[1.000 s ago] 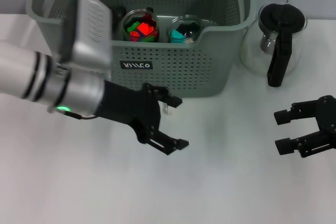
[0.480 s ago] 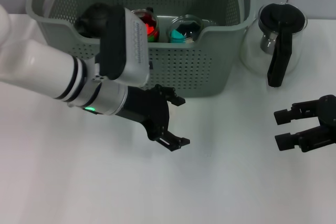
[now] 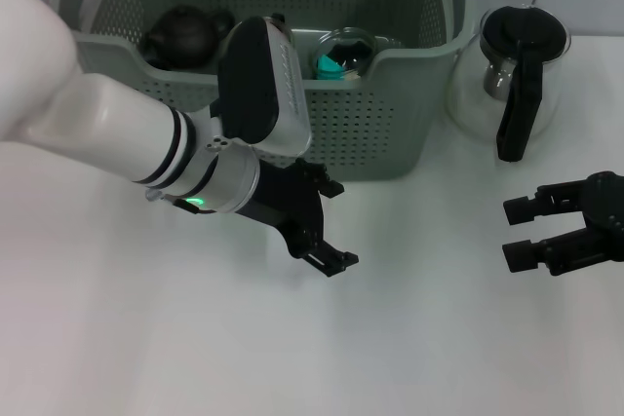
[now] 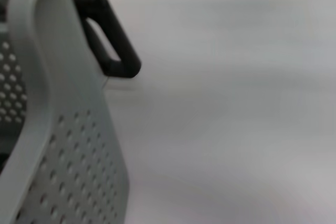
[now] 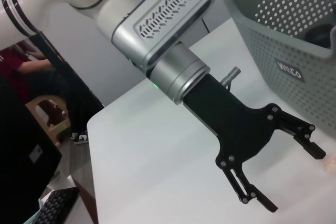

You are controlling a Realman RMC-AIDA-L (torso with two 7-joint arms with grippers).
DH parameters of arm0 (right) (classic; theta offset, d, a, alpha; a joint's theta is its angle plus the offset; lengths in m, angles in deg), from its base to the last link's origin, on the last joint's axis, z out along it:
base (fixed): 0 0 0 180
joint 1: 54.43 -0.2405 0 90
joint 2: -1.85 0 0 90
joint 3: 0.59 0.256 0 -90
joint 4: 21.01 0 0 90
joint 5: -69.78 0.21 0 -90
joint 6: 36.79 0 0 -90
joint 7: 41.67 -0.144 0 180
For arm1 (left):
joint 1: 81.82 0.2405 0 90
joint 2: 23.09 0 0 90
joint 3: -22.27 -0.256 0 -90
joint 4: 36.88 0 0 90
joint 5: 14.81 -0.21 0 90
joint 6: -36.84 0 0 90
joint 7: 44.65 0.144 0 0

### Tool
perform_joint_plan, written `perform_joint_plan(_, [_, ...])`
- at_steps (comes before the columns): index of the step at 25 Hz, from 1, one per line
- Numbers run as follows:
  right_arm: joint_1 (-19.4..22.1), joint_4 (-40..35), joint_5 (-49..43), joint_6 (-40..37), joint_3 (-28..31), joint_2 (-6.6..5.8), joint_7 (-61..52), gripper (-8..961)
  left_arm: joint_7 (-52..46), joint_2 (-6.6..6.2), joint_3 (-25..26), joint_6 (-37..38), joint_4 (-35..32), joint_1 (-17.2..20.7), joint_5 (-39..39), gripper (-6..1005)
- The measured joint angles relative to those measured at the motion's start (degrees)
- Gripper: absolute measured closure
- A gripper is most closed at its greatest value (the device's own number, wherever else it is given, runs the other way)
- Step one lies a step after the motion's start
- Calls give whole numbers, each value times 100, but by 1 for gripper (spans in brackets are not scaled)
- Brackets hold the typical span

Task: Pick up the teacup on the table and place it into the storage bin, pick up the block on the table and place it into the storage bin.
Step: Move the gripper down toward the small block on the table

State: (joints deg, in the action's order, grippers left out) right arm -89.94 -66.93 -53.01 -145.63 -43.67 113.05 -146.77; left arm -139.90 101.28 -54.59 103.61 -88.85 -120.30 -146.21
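The grey-green storage bin (image 3: 390, 114) stands at the back of the table, and its perforated wall also fills one side of the left wrist view (image 4: 63, 140). Inside it stands a glass teacup (image 3: 343, 54) with a teal block in it, and a dark round pot (image 3: 183, 32) sits at the bin's left. My left gripper (image 3: 333, 225) hangs open and empty just in front of the bin's front wall. The right wrist view shows the same left gripper (image 5: 291, 178) spread wide. My right gripper (image 3: 513, 232) is open and empty over the table at the far right.
A glass pot (image 3: 512, 65) with a black handle stands right of the bin, behind my right gripper. Its handle (image 4: 113, 40) shows past the bin's corner in the left wrist view. My left forearm (image 3: 127, 143) crosses the bin's front left.
My left arm has swung in and rolled, now covering the cup with red and green blocks in the bin. Its open gripper shifted slightly right. The right gripper edged a little left.
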Motion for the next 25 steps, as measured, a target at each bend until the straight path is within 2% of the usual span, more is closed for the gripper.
perform_joint_plan(14, [1, 33, 1, 123, -6, 6, 129, 25, -179, 8, -171, -683, 524, -195, 23, 35])
perform_joint_plan(25, [18, 40, 0, 189, 1, 6, 156, 26, -191, 8, -189, -826, 625, -203, 10, 35])
